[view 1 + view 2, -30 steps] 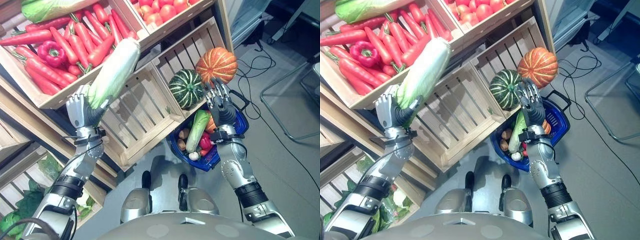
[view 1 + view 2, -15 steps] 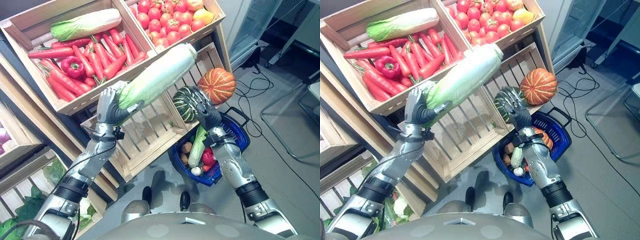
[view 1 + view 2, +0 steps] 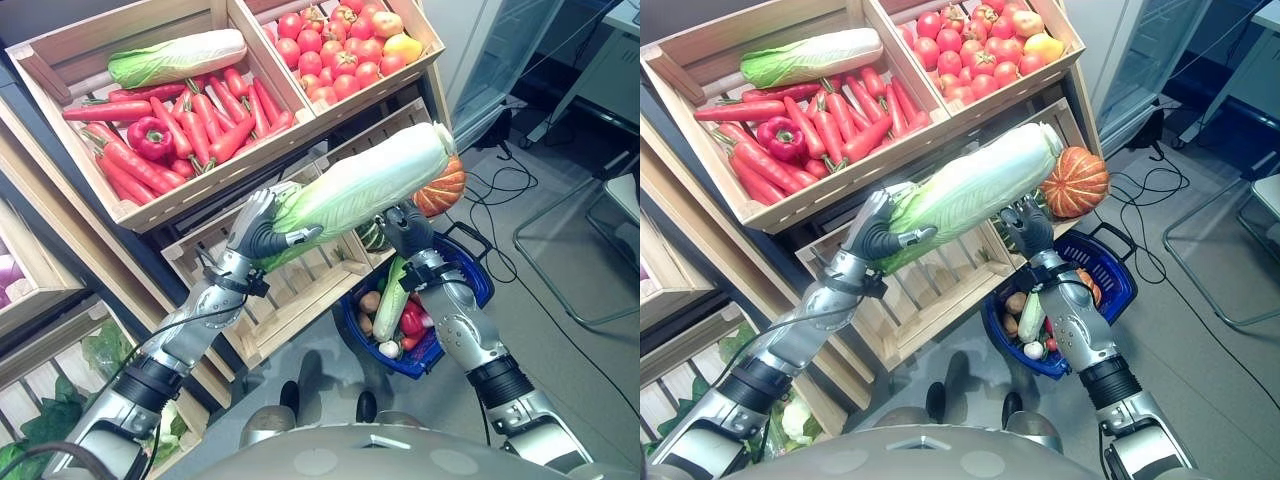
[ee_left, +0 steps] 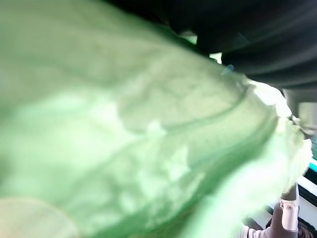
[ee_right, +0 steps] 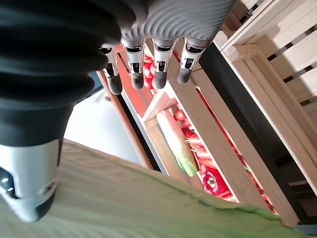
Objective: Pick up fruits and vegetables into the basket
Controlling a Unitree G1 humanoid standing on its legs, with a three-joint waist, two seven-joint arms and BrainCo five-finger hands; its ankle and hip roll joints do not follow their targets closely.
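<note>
A long napa cabbage (image 3: 365,185) hangs in the air in front of the crates. My left hand (image 3: 255,232) is shut on its green leafy end, and up close the leaves (image 4: 124,124) press against that hand. Its white end reaches over the orange pumpkin (image 3: 442,192). My right hand (image 3: 405,228) is just under the cabbage's middle, fingers (image 5: 158,69) straight, with the cabbage (image 5: 124,198) by its thumb. The blue basket (image 3: 478,283) stands on the floor below, holding a pale green vegetable (image 3: 390,298), a red pepper and some small items.
Upper crates hold carrots (image 3: 200,110), a red pepper (image 3: 150,137), another cabbage (image 3: 175,58) and tomatoes (image 3: 335,60). A slatted wooden crate (image 3: 300,285) sits lower, with a green striped pumpkin (image 3: 372,236) beside it. Leafy greens lie at lower left. A metal chair frame (image 3: 590,250) stands right.
My left hand has carried the cabbage right and higher, so its white end now covers part of the orange pumpkin. My right hand has come in under it. The camera has shifted.
</note>
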